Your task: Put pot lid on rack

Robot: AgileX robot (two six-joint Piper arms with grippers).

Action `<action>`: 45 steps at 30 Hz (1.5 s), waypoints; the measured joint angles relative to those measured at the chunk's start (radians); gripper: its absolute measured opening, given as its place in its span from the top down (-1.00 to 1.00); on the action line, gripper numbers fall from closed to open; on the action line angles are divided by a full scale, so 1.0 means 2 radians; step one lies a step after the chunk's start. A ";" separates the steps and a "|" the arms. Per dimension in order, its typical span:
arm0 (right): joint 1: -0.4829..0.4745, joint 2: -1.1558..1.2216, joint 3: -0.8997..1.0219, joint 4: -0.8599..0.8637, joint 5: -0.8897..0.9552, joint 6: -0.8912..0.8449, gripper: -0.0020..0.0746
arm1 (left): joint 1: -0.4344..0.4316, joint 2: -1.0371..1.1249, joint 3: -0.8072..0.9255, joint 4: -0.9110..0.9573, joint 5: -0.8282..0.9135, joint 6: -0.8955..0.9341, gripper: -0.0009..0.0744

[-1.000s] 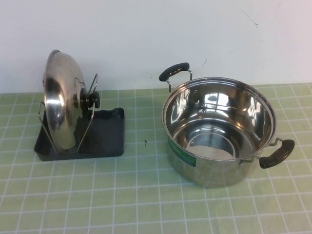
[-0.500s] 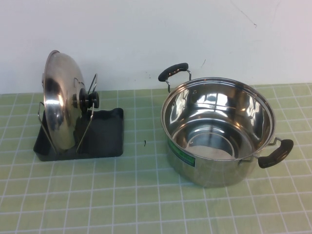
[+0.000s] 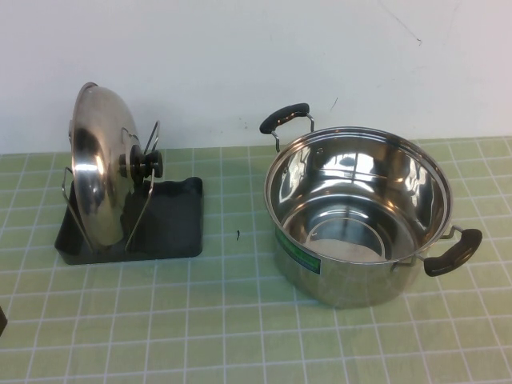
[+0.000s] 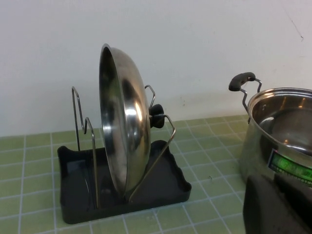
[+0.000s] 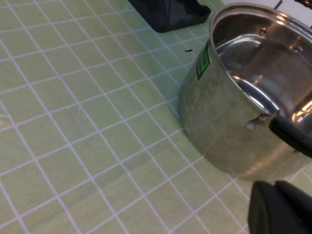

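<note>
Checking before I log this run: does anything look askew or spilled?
Nothing stands out. The pot lid stands on edge in the rack, the pot upright beside it; left gripper and right gripper are clear.

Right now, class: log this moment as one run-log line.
pot lid: upright in rack wires | pot: open, apart | left tool: raised, clear of rack | right tool: beside pot
</note>
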 joint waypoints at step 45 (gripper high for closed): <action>0.000 -0.001 0.000 0.002 0.017 0.000 0.95 | -0.107 -0.088 0.213 0.371 -0.248 -0.393 0.98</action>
